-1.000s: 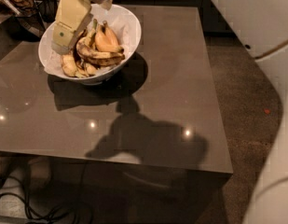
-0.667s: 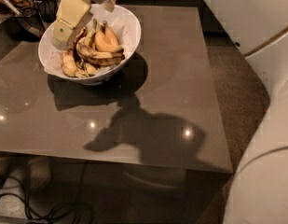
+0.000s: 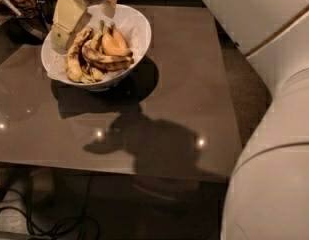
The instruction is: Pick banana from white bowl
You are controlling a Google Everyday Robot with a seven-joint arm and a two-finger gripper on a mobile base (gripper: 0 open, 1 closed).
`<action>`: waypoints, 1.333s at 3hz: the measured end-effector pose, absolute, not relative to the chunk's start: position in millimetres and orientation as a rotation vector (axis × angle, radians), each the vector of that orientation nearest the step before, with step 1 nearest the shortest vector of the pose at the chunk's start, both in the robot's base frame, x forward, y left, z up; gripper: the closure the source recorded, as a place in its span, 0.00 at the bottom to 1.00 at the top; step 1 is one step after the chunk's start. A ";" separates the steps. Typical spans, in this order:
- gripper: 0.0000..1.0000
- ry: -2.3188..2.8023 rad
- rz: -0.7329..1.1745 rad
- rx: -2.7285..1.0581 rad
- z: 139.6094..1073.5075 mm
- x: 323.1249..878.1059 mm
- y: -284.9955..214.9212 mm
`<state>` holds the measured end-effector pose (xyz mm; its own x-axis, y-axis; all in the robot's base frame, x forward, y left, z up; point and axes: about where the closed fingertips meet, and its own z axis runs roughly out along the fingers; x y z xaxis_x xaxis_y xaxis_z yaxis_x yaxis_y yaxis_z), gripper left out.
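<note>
At the top left of the brown tabletop (image 3: 194, 74), the white bowl (image 3: 140, 29) is seen, tipped a little so that its inside is shown. Bananas are piled in it. The banana (image 3: 108, 60), long and thin with big dark patches, is laid across the pile near the front of the bowl. A paler long banana (image 3: 73, 54) is curled along the left side, and plump yellow-orange bananas (image 3: 114, 43) are propped up behind. The gripper (image 3: 85, 26) is held over the back of the bowl. Its fingers (image 3: 66, 16) are spread wide apart, one at the left rim and one at the back rim, and nothing is gripped by them. A dark shadow (image 3: 154, 144) is thrown on the tabletop in front of the bowl. The robot's white body (image 3: 274, 134) is seen on the right. Black cables (image 3: 54, 226) are seen on the floor at the lower left.
</note>
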<state>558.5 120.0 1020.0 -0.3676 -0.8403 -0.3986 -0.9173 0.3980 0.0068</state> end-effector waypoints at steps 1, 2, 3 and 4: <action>0.17 2.338 0.294 -1.536 1016.7 563.2 129.5; 0.19 2.363 0.259 -1.519 1012.3 572.0 134.3; 0.23 2.396 0.273 -1.500 1002.9 582.1 134.9; 0.26 2.429 0.284 -1.483 993.0 593.0 135.7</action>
<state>593.0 135.7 993.0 -0.4338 -0.8357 -0.3368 -0.8908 0.4539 0.0212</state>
